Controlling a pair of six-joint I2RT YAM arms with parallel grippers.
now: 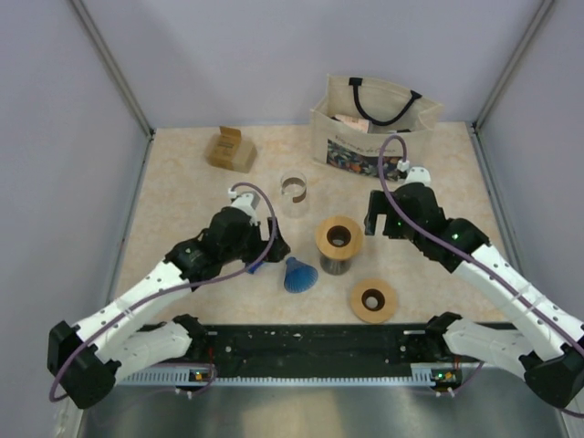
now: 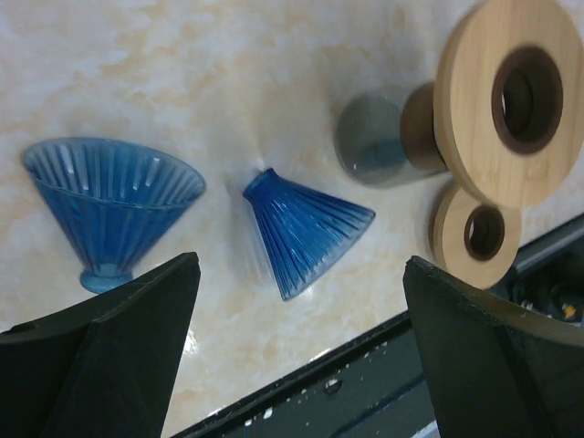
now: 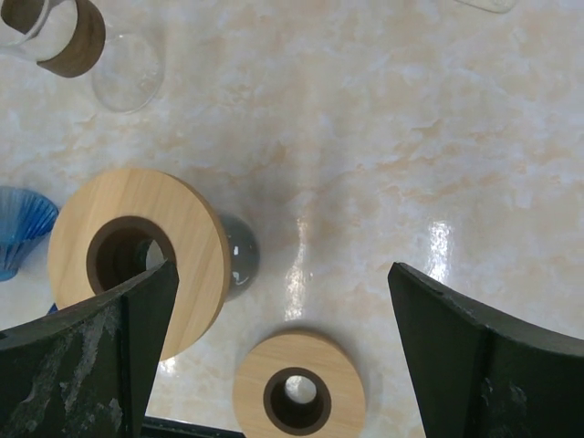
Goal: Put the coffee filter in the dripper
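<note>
Two blue ribbed cones lie on the table. One with a small foot (image 2: 114, 205) lies beside my left gripper (image 1: 265, 248); in the top view it is mostly hidden under that gripper. The slimmer cone (image 2: 306, 228) (image 1: 299, 276) lies on its side just ahead of the open left gripper (image 2: 299, 263). I cannot tell which cone is the coffee filter and which the dripper. My right gripper (image 1: 379, 224) (image 3: 281, 268) hovers open and holds nothing. It is over bare table, right of a wooden ring on a grey cup (image 1: 351, 239) (image 3: 192, 228).
A second wooden ring (image 1: 388, 301) (image 3: 342, 383) lies flat near the front rail (image 1: 310, 342). A glass carafe with a wooden collar (image 1: 294, 187) stands behind the cup. A cardboard box (image 1: 231, 149) and a tote bag (image 1: 370, 128) stand at the back.
</note>
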